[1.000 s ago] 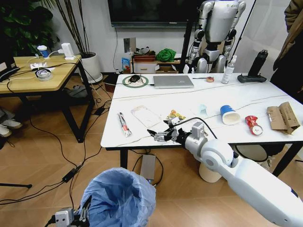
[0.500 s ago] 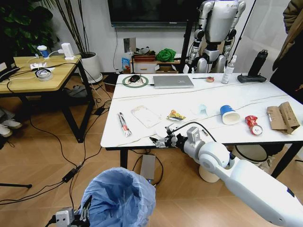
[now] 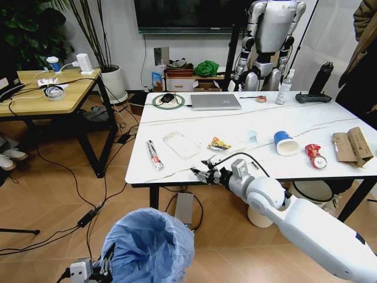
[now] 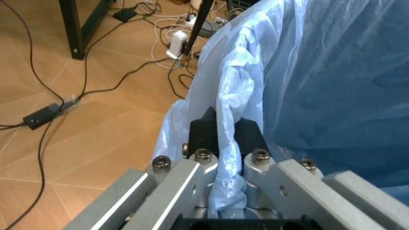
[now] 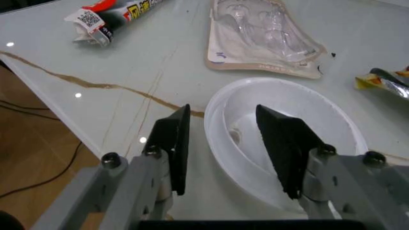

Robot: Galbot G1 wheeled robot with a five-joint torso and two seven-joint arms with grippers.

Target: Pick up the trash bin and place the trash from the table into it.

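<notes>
A trash bin [image 3: 150, 246] lined with crinkled light-blue plastic sits at lower left. On the white marble-look table [image 3: 177, 115] at centre lie a red-and-black wrapper [image 3: 154, 154], clear plastic pack [image 3: 181, 144], blue-and-white paper cup [image 3: 285, 142], crushed red can [image 3: 316, 155] and torn cardboard [image 3: 351, 146].

- white marble-look table [image 3: 177, 121]
- clear plastic pack [image 5: 263, 36] and red-black wrapper [image 5: 108, 17] just beyond the right gripper [image 5: 222, 143]
- white dish [image 5: 281, 139] between its fingers
</notes>
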